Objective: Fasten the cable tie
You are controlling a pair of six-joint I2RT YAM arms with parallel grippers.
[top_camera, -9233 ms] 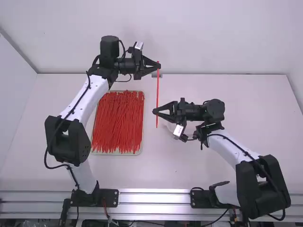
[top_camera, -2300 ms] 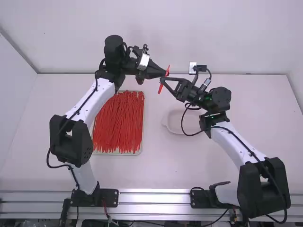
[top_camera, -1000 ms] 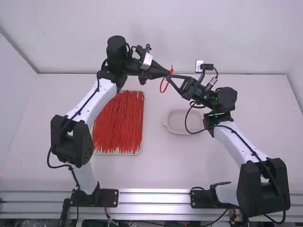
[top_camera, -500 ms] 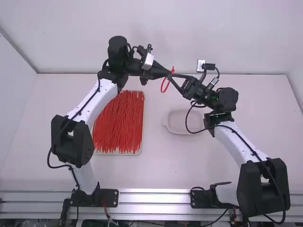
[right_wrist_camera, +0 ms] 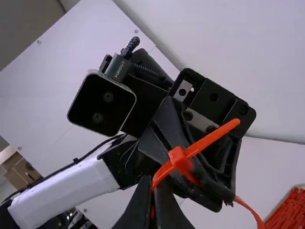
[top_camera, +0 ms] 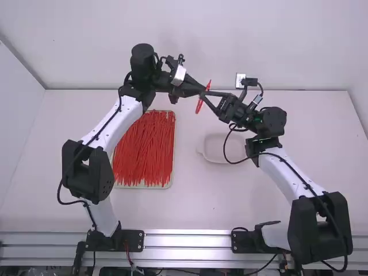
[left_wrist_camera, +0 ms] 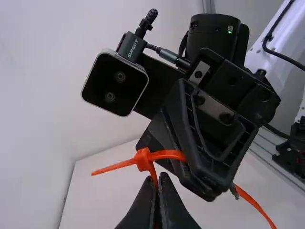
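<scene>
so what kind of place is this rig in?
Looks like a lab test bench: white table boxed in by plain white walls, arm bases bolted to an aluminium rail, a tray of red cable ties.

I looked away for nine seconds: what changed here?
The cable tie, hanging straight from the left gripper then, is now bent into a small loop. The right gripper rose from near its lower end to meet the left. Both hold it. The tray stayed put.
</scene>
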